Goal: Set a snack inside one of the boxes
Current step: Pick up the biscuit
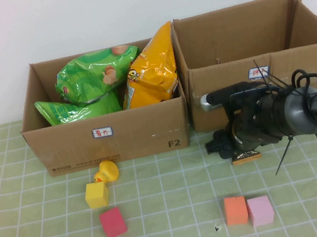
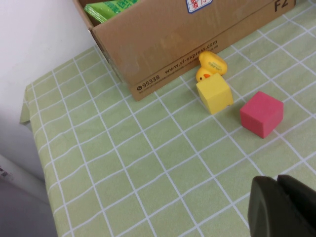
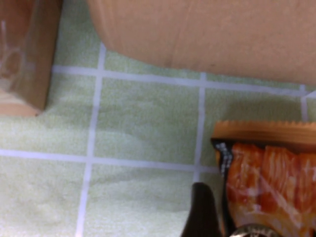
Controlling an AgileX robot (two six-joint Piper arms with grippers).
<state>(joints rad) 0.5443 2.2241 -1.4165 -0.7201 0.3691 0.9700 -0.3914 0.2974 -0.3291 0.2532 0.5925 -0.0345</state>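
Observation:
An orange snack packet (image 1: pixel 246 157) (image 3: pixel 271 182) lies flat on the green checked cloth just in front of the right cardboard box (image 1: pixel 224 77) (image 3: pixel 207 29). My right gripper (image 1: pixel 240 152) points down over it and is open, its jaws straddling the packet. One dark finger (image 3: pixel 200 212) stands close beside the packet's edge; the other is out of view. The left cardboard box (image 1: pixel 108 142) (image 2: pixel 163 44) holds green snack bags (image 1: pixel 93 74) and a yellow one (image 1: pixel 150 71). My left gripper (image 2: pixel 279 210) is shut with nothing in it, low over the cloth at the near left.
A yellow duck (image 1: pixel 106 171), a yellow cube (image 1: pixel 96 194) and a red cube (image 1: pixel 113 223) sit in front of the left box. An orange cube (image 1: pixel 235 210) and a pink cube (image 1: pixel 260 210) lie near the front, close to my right arm's cable.

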